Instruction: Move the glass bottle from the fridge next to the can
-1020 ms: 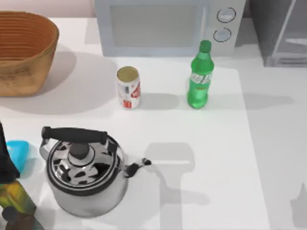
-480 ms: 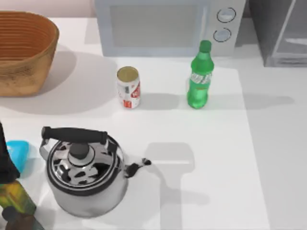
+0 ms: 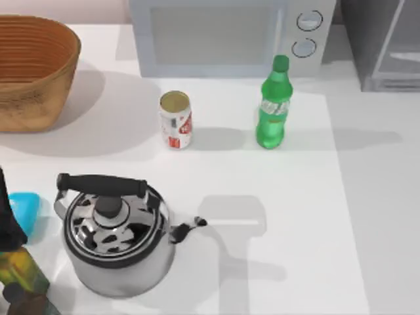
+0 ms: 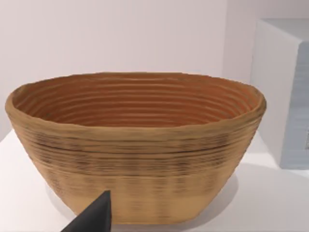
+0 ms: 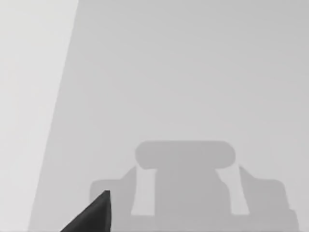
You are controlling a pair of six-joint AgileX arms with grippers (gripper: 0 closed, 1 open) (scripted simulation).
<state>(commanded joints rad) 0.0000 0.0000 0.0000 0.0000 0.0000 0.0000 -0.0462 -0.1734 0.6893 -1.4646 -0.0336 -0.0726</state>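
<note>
The bottle [image 3: 272, 108] stands upright on the tabletop [image 3: 289, 216], out of the fridge [image 3: 384, 42] at the far right and just in front of the microwave [image 3: 230, 36], with the can [image 3: 176, 119] to its left and a clear gap between them. By my judgement the gap may be too wide to count as next to the can, and closing it carries the risk: the bottle is tall and slim, so a nudge high on its neck could tip it, and a careless slide left could knock the can over or toward the kettle [image 3: 115, 236] nearer me. My left tool [image 4: 94, 217] faces the basket [image 4: 135, 145] and my right tool [image 5: 94, 215] looks down on bare tabletop; I cannot tell how wide either one stands. The can has red markings and the bottle a pale label band, but I can read no words on either.
</note>
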